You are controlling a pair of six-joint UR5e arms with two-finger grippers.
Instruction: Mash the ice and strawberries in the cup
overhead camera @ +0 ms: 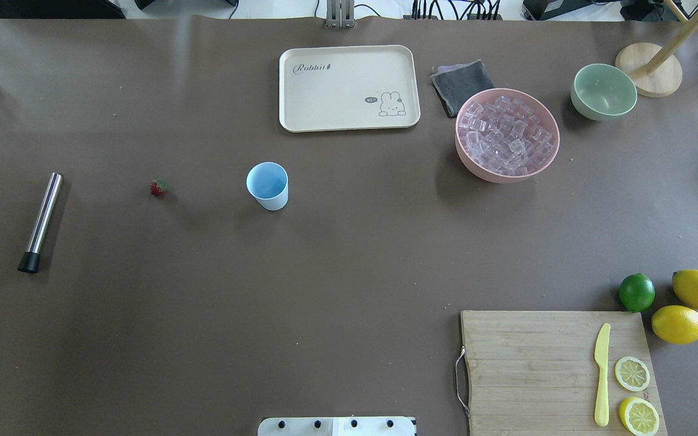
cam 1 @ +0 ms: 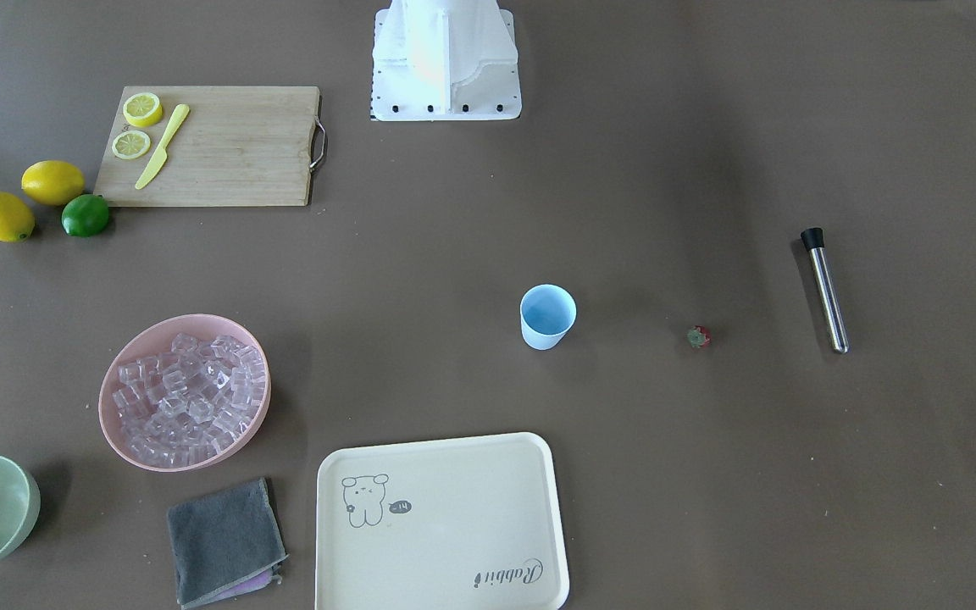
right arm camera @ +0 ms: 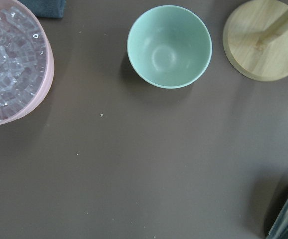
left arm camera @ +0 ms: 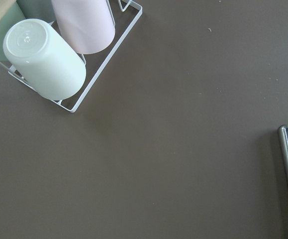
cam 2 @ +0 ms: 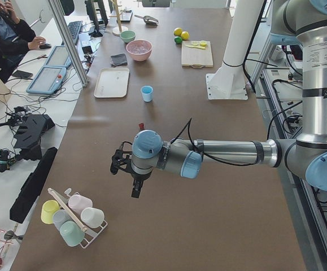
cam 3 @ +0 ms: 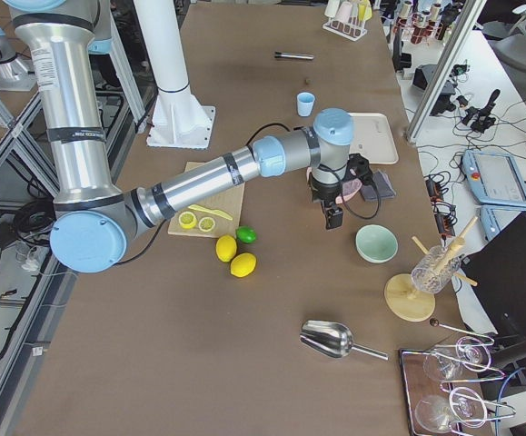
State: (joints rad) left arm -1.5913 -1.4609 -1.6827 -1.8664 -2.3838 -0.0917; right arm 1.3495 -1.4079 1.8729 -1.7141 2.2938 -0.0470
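Inspector: Nearest the lens, left wrist view: wire rack [left arm camera: 107, 59] with a white cup [left arm camera: 44, 57] and a pink cup [left arm camera: 84, 22], tilted, bases up. State of the left gripper [cam 2: 136, 191]?

Clerk: Cannot tell. Seen only from the table's end, hanging above bare table near that rack, pointing down. Jaw gap not readable, nothing held.

Inspector: Outward from there?

Clerk: First the steel muddler [overhead camera: 40, 222] with black cap, flat on the table. Next the strawberry [overhead camera: 159, 188], lying on the table between muddler and light blue cup [overhead camera: 268, 185], touching neither. Cup upright, near mid-table, well apart from the ice [overhead camera: 506, 138].

Inspector: And the right gripper [cam 3: 332, 216]?

Clerk: Again cannot tell. Visible only in the right-end view, suspended above the table near pink bowl [overhead camera: 488, 174] and pale green bowl [right arm camera: 169, 47]. Nothing held.

Inspector: Outward?

Clerk: All ice heaped inside the pink bowl. Grey cloth [overhead camera: 463, 82] just beside that bowl, cream tray [overhead camera: 349, 88] beyond. Round wooden stand base [right arm camera: 263, 40] near the green bowl. Farther off, cutting board [overhead camera: 537, 363] carrying two lemon halves [overhead camera: 632, 373] and a yellow knife [overhead camera: 602, 375]. Lime [overhead camera: 636, 292] and two whole lemons [overhead camera: 678, 324] just off its edge.
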